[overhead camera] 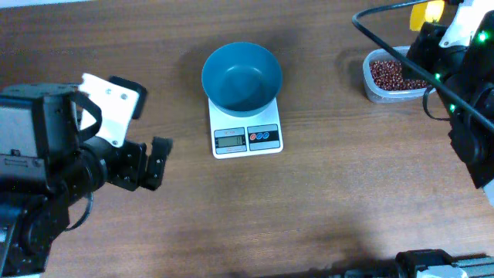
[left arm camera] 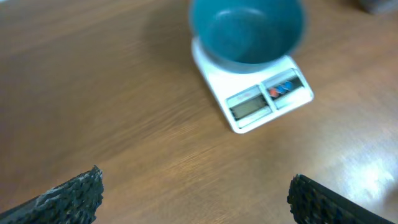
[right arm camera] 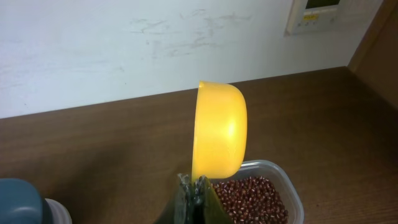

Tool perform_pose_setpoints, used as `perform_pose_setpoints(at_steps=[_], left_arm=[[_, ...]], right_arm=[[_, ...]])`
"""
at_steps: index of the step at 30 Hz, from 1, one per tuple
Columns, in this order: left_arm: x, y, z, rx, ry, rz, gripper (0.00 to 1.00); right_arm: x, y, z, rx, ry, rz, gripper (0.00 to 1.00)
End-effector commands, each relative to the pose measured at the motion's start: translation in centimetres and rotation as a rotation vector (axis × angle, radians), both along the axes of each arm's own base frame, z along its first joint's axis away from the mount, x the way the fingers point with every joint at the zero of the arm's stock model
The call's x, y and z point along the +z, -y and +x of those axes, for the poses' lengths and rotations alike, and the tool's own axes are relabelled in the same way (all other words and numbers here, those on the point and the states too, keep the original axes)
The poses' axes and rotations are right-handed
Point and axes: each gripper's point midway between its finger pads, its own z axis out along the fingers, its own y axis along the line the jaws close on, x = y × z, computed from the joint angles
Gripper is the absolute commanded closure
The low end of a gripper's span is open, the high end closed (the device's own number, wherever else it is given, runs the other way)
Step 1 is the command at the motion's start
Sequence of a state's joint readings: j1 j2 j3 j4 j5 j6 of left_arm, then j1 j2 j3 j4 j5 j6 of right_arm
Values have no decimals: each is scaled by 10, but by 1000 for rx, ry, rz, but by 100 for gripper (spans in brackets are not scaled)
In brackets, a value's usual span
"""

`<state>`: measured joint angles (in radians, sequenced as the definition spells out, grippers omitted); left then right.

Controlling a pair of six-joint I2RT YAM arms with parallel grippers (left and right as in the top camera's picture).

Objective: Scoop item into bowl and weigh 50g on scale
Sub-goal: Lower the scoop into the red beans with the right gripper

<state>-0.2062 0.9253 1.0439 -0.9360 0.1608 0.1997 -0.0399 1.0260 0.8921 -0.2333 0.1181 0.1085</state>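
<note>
The teal-blue bowl [overhead camera: 241, 76] stands on the white scale [overhead camera: 245, 136] at the table's middle, and it looks empty; both also show in the left wrist view, bowl [left arm camera: 247, 30] on scale [left arm camera: 261, 99]. Dark reddish-brown beans [overhead camera: 392, 74] fill a clear tub [overhead camera: 376, 91] at the far right, also seen as beans [right arm camera: 252, 198]. My right gripper [right arm camera: 194, 186] is shut on the handle of a yellow scoop [right arm camera: 217, 129], held on edge high above the table. My left gripper [left arm camera: 196, 193] is open over bare table, left of and nearer than the scale, with nothing between its fingers.
The right arm [overhead camera: 463, 85] and its black cable reach over the tub. The left arm's body [overhead camera: 54, 154] takes up the table's left side. A white wall [right arm camera: 124, 43] stands behind the table's far edge.
</note>
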Motion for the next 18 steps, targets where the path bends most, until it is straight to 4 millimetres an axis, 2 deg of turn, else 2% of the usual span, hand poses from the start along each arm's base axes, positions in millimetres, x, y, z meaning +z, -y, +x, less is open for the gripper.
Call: perform_pose_setpoints(at_steps=[1, 6, 13, 18], left_arm=[[13, 29, -10, -317, 96, 26, 1], [1, 29, -22, -402, 56, 82, 1], [-10, 28, -10, -438, -7, 132, 1], [-10, 27, -10, -436, -6, 134, 1]], right_arm=[[6, 2, 1, -4, 11, 0, 96], [6, 2, 1, -4, 11, 0, 96], [4, -4, 2, 29, 7, 13, 96], [0, -6, 0, 39, -12, 18, 96]])
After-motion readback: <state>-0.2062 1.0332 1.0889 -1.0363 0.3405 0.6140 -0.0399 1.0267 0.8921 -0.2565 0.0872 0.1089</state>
